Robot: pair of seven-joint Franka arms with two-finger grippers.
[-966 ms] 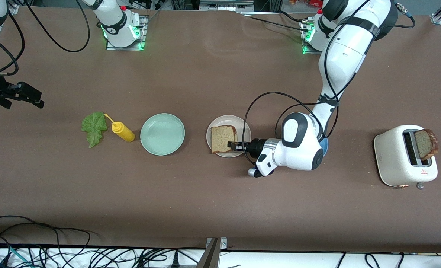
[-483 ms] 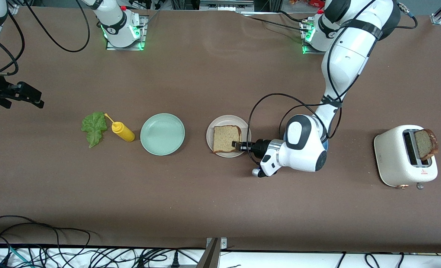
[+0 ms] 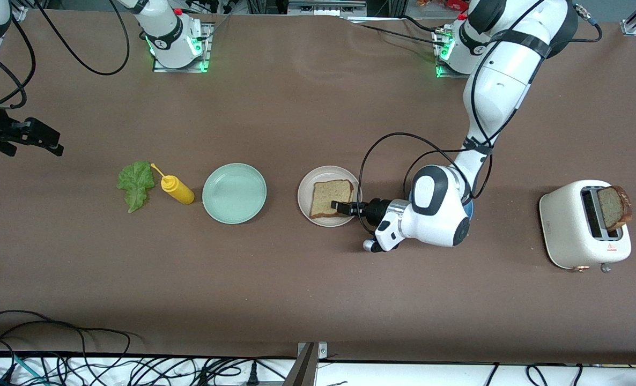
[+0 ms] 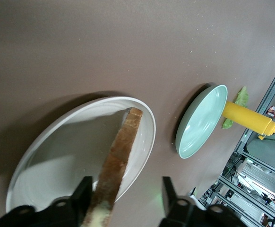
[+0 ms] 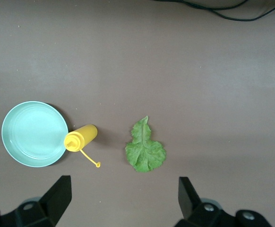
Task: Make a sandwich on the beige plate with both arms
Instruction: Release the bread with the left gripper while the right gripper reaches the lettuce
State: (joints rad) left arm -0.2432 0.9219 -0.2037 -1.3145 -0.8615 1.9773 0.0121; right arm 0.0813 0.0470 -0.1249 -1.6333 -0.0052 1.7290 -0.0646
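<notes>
Left gripper [image 3: 341, 206] spread at the bread slice's edge over the beige plate; right gripper parked wide open.

The left gripper's fingers [image 4: 83, 195] stand apart around the first bread slice [image 3: 331, 198], which is still tilted up over the beige plate [image 3: 306, 192]; in the left wrist view one finger sits close against the crust, so contact cannot be ruled out. To finish the release well, I would draw the gripper straight back toward the left arm's end of the table, level, so a finger does not drag the slice off the plate. The right gripper [image 5: 123, 196] waits open above the lettuce leaf [image 3: 135, 185], which lies just beside the yellow squeeze bottle [image 3: 175, 188]. The second slice [image 3: 614, 207] stands in the toaster [image 3: 564, 225], well apart from the plate. A mint-green plate [image 3: 234, 193] lies between bottle and beige plate.
</notes>
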